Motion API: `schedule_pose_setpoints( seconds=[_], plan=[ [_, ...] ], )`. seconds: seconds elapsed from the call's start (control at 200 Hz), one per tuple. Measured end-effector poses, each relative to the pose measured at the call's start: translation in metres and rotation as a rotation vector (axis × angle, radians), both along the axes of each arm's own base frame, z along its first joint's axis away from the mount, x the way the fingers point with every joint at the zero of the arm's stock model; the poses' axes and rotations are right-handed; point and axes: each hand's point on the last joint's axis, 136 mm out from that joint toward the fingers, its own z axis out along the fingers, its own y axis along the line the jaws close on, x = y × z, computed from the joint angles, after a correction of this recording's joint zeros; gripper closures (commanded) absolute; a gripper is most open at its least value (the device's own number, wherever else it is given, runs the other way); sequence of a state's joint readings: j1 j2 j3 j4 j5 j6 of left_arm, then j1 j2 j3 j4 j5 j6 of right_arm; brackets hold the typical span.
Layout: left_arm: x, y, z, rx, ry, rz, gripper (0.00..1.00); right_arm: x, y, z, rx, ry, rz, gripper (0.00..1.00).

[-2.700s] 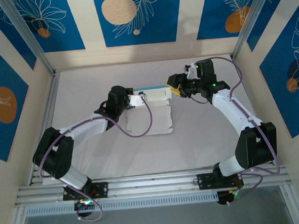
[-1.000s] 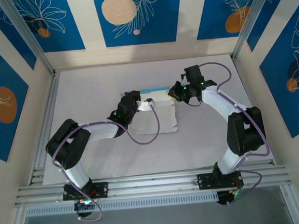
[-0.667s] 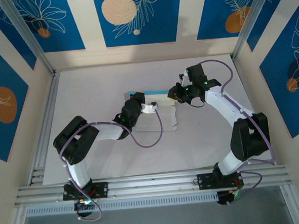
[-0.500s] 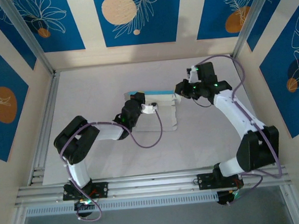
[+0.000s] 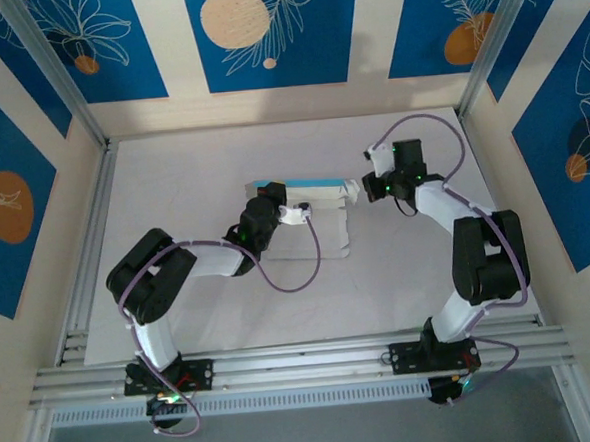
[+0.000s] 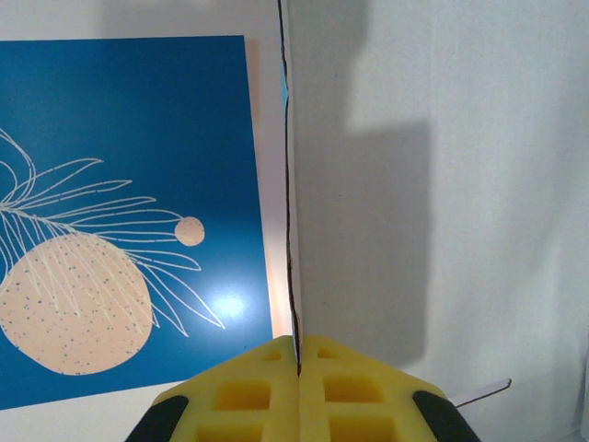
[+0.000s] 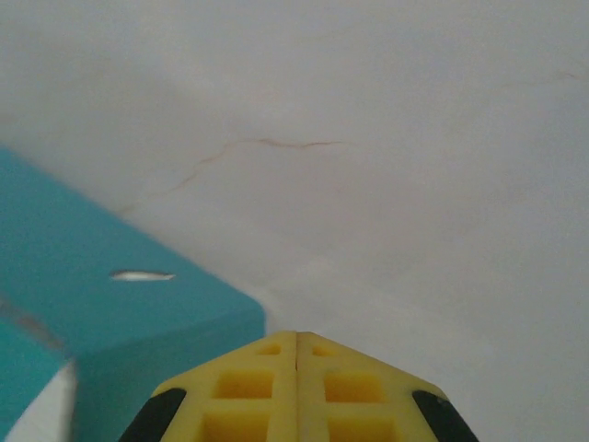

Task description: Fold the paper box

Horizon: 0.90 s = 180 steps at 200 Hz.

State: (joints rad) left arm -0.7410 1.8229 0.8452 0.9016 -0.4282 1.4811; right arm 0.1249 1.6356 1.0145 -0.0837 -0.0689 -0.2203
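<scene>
At mid-worktop (image 5: 180, 308), slightly toward the far edge, lies the paper box (image 5: 321, 234), its white side up. The left gripper (image 5: 297, 213) is at the box's left part. In the left wrist view its yellow fingers (image 6: 248, 396) are pressed together on the thin edge of the card (image 6: 368, 138), which runs straight up from between them. A light-blue strip stands along the box's far side. The right gripper (image 5: 361, 189) sits just beside that strip's right corner (image 7: 110, 304), nearly closed.
</scene>
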Motion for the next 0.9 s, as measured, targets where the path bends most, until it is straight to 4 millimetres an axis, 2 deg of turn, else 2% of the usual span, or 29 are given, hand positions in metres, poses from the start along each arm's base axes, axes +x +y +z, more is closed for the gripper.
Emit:
schedule_pose_setpoints(
  seconds=[0.08, 0.165, 0.285, 0.455, 0.735, 0.9],
  plan=[
    [0.001, 0.002, 0.0, 0.002, 0.0, 0.011, 1.0, -0.007, 0.018, -0.001, -0.017, -0.049, 0.133, 0.97],
    [0.002, 0.004, -0.002, 0.005, 0.002, 0.023, 1.0, -0.013, 0.027, -0.001, -0.028, -0.095, 0.234, 0.96],
    [0.002, 0.004, -0.008, 0.014, 0.011, 0.027, 1.0, -0.02, 0.035, -0.003, -0.04, -0.131, 0.323, 0.96],
    [0.002, 0.005, -0.011, 0.022, 0.017, 0.035, 1.0, -0.042, 0.057, -0.005, -0.081, -0.158, 0.445, 0.95],
    [0.004, 0.009, -0.008, 0.018, 0.007, 0.056, 1.0, -0.057, 0.063, -0.005, -0.11, -0.124, 0.436, 0.89],
    [0.006, 0.01, 0.0, -0.002, -0.023, 0.072, 1.0, -0.07, 0.075, -0.01, -0.091, -0.062, 0.43, 0.86]
  ],
)
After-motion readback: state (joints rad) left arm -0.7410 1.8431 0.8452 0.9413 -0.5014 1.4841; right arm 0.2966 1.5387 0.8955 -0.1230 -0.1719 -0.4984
